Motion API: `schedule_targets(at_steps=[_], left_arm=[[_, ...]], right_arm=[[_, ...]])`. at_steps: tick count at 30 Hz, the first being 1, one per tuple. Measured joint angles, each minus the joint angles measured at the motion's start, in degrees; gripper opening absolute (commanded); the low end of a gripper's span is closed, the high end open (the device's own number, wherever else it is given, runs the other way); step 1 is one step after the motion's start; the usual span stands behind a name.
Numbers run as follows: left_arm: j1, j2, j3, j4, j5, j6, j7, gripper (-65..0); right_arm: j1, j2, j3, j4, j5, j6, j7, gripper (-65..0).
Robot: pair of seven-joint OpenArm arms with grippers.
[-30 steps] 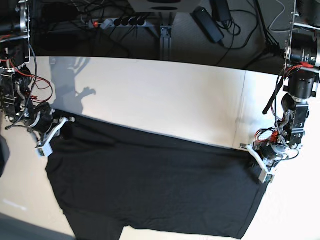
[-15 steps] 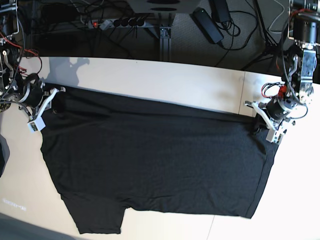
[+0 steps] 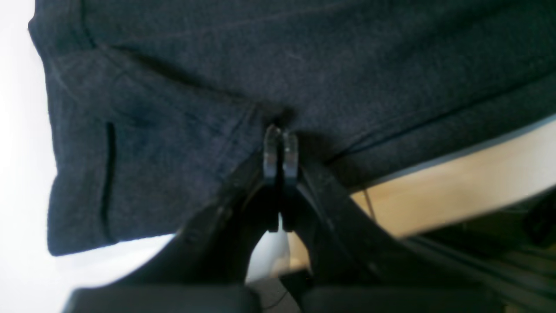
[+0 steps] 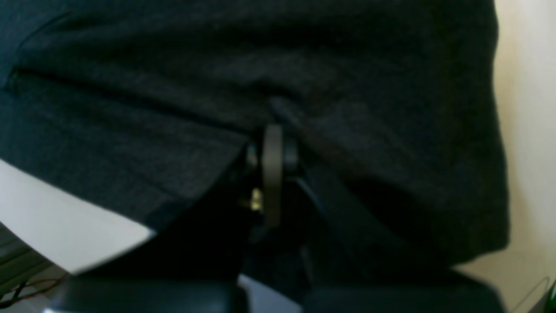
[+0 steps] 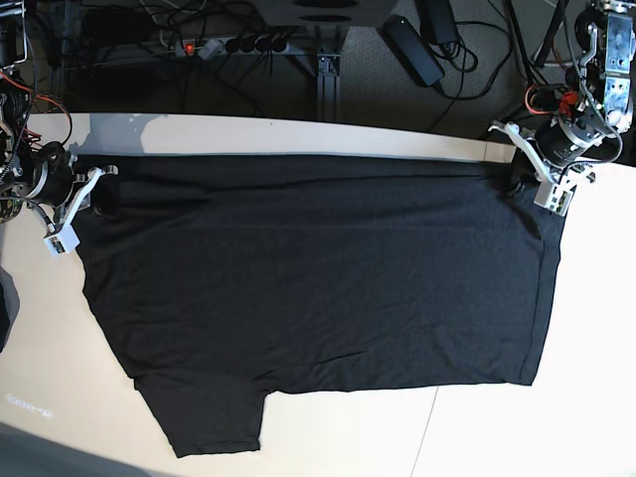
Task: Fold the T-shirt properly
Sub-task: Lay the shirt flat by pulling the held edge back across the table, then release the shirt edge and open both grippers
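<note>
I see the black T-shirt [image 5: 308, 288] held up off the table [image 5: 328, 139] at its far edge, one short sleeve at the near edge. Left gripper [image 5: 543, 179] and right gripper [image 5: 81, 199] each pinch a far corner, jaws clamped tight on cloth.

Each arm is dark metal and black plastic, strung with loose red and black cables. The left arm's white-framed, black-fingered gripper [image 5: 537, 179] carries pale angular brackets and a round black motor housing with red wiring beside it. The right arm's matching white-and-black gripper [image 5: 72, 207] has the same pale brackets. In the wrist views, thin dark fingertip pads [image 3: 270, 148] tip broad matte-black fingers.
</note>
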Motion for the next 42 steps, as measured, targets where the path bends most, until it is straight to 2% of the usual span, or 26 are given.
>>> schedule_targets(at_steps=[7, 15, 22, 24, 27, 30, 34, 39, 42], left_arm=[[3.65, 0.68, -3.04, 2.71, 0.52, 0.02, 0.96, -65.0], [5.4, 0.66, -3.02, 5.31, 1.29, 0.02, 2.23, -65.0], [5.4, 0.66, -3.43, 7.98, 2.05, -0.09, 2.27, -65.0], [5.03, 0.68, -4.59, 9.2, 2.25, -0.13, 1.95, -61.7], [3.1, 0.63, -7.69, 11.72, -0.9, -0.11, 3.89, -58.9], [1.73, 0.48, -11.41, 13.79, -5.2, -0.11, 7.15, -58.9], [1.38, 0.44, -15.41, 14.82, -8.28, -0.15, 7.72, -58.8], [-2.45, -1.9, -15.85, 14.12, -9.22, -1.14, 6.14, -49.7], [-5.01, -2.69, -15.82, 10.84, -9.4, -2.19, 6.16, -46.6]], right_arm=[[-3.72, 0.7, 1.36, 1.42, 0.87, -0.02, 0.37, -65.0], [-12.63, 0.76, 9.62, 4.22, 1.99, 0.0, 0.31, -65.0], [-13.27, 0.79, 11.1, 4.48, 2.73, 0.02, -0.52, -65.0], [-13.16, 0.79, 11.23, 5.03, 2.78, 0.02, -0.63, -65.0], [-13.16, 0.74, 12.74, 6.86, 3.23, 0.02, -1.51, -65.0], [-13.14, 0.76, 15.93, 9.57, 5.35, 0.04, -2.25, -65.0], [-13.07, 0.76, 21.18, 12.83, 8.24, 0.04, -2.93, -65.0], [-6.29, 0.74, 24.85, 13.7, 8.17, 0.04, -2.75, -47.2], [0.2, 0.61, 24.26, 12.63, 1.86, 0.02, 0.04, -41.7]])
